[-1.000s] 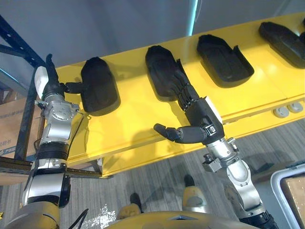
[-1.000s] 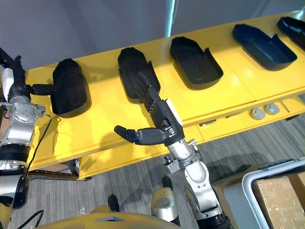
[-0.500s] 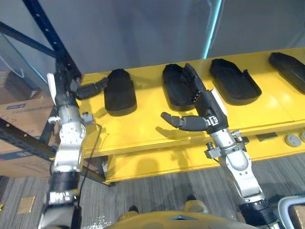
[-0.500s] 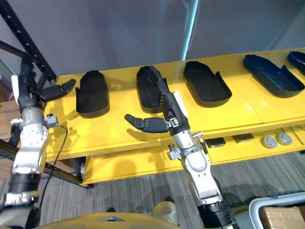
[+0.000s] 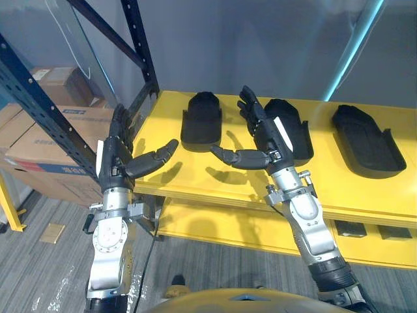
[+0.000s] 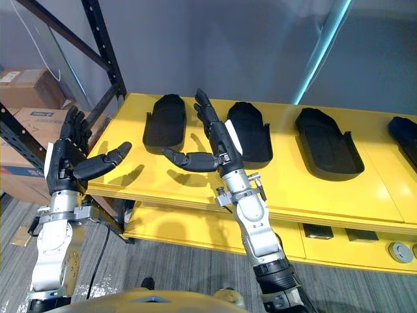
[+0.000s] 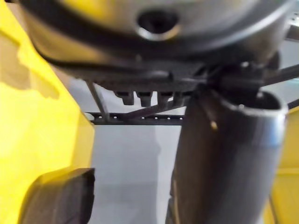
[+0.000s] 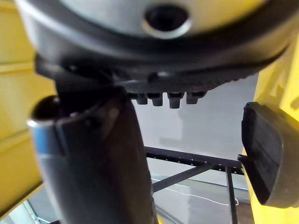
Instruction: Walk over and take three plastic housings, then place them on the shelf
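You are standing at the yellow tabletop [image 5: 195, 171], and the job is only just beginning. Three black plastic housings are lying in a row on the tabletop. The first housing [image 5: 202, 119] is sitting near the tabletop's left end. The second housing [image 5: 296, 134] is sitting nearer the tabletop's middle, and the third housing [image 5: 366, 140] is lying further toward its right end. A fourth housing [image 6: 405, 129] is peeking in at the tabletop's far right. None of them is being held.

Your left hand [image 5: 116, 163] is hanging in the air at the tabletop's left front corner. Its fingers are spread wide, its thumb is sticking out, and it is holding nothing. Your right hand [image 5: 266, 145] is hovering over the tabletop between the first housing and the second housing, closer to the second. It is wide open too and holding nothing.

The shelf's metal frame is standing at the tabletop's left end, with cardboard boxes [image 5: 49, 140] sitting low beyond it. Every housing you are seeing is lying on the tabletop.

So I am judging that nothing is done yet. You are needing to pick up three housings and place them on the shelf. The second housing is looking like the easy one to start with.
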